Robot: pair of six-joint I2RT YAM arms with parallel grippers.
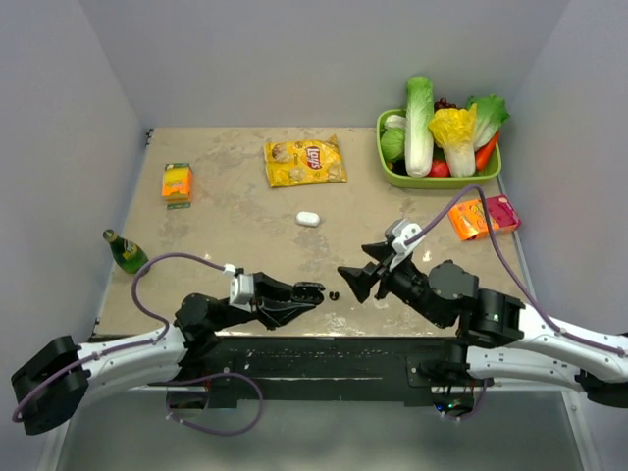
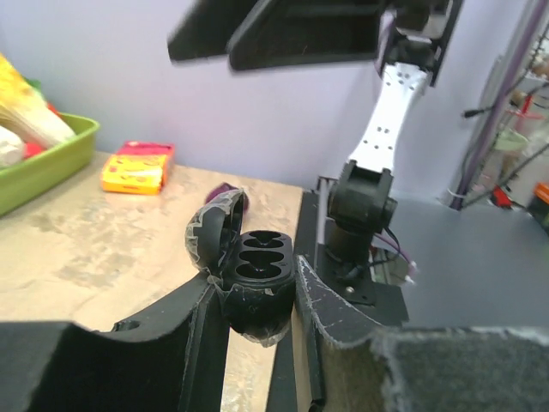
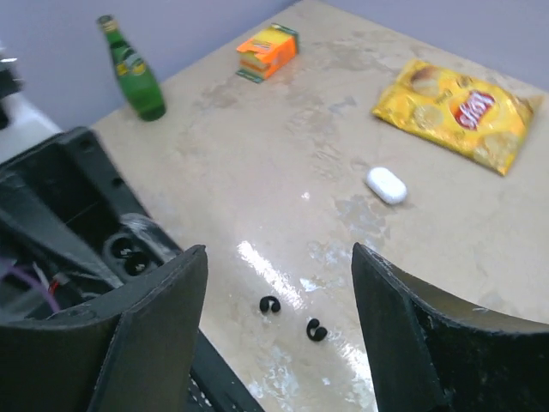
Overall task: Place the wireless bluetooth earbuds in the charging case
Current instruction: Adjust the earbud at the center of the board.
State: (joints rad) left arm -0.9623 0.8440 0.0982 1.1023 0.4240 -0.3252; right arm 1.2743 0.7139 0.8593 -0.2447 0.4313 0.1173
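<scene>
1. The table (image 1: 226,226) carries the bystander items on its far half and its sides:
- a green basket (image 1: 392,178) of vegetables
- a yellow chip bag (image 1: 305,162)
- an orange-pink packet (image 1: 483,216)
- an orange box (image 1: 178,183)
- a green bottle (image 1: 126,252)

All of these lie well apart from the work zone at the near edge. We judge that they do not obstruct the arms.

2. The left gripper (image 1: 294,294) is pinching the dark charging case (image 2: 262,257) by its lower shell. The lid is tipped back and the wells face upward, toward the right arm. We read this hold as a fixture: the case is raised and steadied so that the other arm can load it. In the left wrist view the wells look empty, so we judge that no bud is seated yet.

3. The right gripper (image 3: 279,251) has its fingers spread wide and holds nothing. It hangs above the table on the other side of the loose buds from the held case. We judge this to be a pre-grasp stance, with the opening far wider than one bud needs.

4. A white charging case (image 1: 308,219) lies closed near mid-table, apart from both grippers.

5. The two dark earbuds (image 3: 269,304) lie on the table near the front edge, just beside each other and between the two grippers. In the right wrist view they lie just beyond the fingertips, between the two fingers. We find no whitish buds in any view.

6. Next step, in our judgement: lower the right gripper onto one bud and narrow the fingers around it. The bud is small and curved, so it may slip or roll.
</scene>
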